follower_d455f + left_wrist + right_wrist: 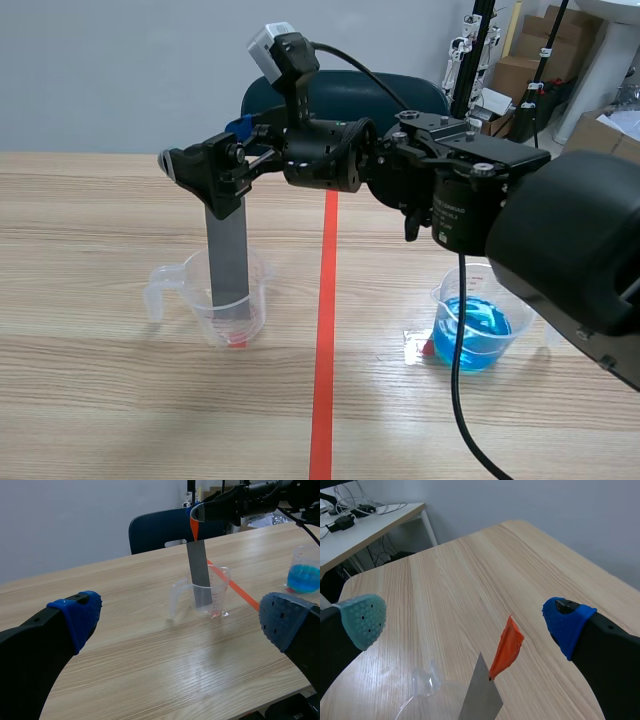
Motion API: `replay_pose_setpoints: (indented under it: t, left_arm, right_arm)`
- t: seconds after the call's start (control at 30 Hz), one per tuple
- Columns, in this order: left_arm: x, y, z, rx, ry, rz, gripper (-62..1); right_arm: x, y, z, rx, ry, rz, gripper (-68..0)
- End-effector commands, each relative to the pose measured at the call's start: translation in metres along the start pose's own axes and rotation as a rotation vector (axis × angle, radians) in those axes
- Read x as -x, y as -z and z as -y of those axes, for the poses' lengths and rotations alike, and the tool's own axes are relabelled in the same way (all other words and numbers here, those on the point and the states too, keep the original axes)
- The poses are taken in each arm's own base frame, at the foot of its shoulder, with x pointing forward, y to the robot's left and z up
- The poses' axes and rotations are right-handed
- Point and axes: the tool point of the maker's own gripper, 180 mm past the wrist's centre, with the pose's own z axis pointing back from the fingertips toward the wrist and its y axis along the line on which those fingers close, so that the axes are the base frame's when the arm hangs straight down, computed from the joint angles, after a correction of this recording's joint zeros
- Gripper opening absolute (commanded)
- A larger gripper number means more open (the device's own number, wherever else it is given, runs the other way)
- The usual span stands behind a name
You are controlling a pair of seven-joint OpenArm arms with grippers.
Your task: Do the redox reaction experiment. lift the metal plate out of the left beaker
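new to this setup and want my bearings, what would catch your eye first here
A grey metal plate stands upright in the clear left beaker, an orange tag at its top. The right gripper hangs open around the plate's top end, not gripping it. Off to the right sits a beaker of blue liquid.

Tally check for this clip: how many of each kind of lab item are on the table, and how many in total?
Beakers: 2, the left beaker and the right beaker
Metal plate: 1, standing in the left beaker
Total: 3
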Motion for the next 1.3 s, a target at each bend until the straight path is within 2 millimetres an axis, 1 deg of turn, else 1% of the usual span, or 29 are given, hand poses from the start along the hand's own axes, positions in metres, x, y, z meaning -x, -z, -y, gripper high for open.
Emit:
replay_pose_setpoints:
  t: [0.0, 0.5, 1.07, 1.1, 1.27]
  left_arm:
    - [-0.005, 0.002, 0.001, -0.003, -0.007, 0.026, 1.4]
    - [-0.005, 0.002, 0.001, -0.003, -0.007, 0.026, 1.4]
    - [-0.005, 0.002, 0.001, -0.003, -0.007, 0.026, 1.4]
    - [-0.005, 0.002, 0.001, -0.003, -0.007, 0.026, 1.4]
    - [-0.005, 0.002, 0.001, -0.003, -0.007, 0.026, 1.4]
  right_arm:
    - [-0.011, 0.003, -0.002, -0.016, 0.013, 0.027, 0.4]
    - [0.000, 0.003, -0.002, -0.013, 0.053, -0.028, 0.4]
    - [-0.003, 0.003, -0.002, -0.012, 0.062, -0.014, 0.4]
    - [-0.003, 0.003, -0.002, -0.012, 0.062, -0.014, -0.9]
    - [-0.003, 0.003, -0.002, -0.012, 0.062, -0.014, -12.8]
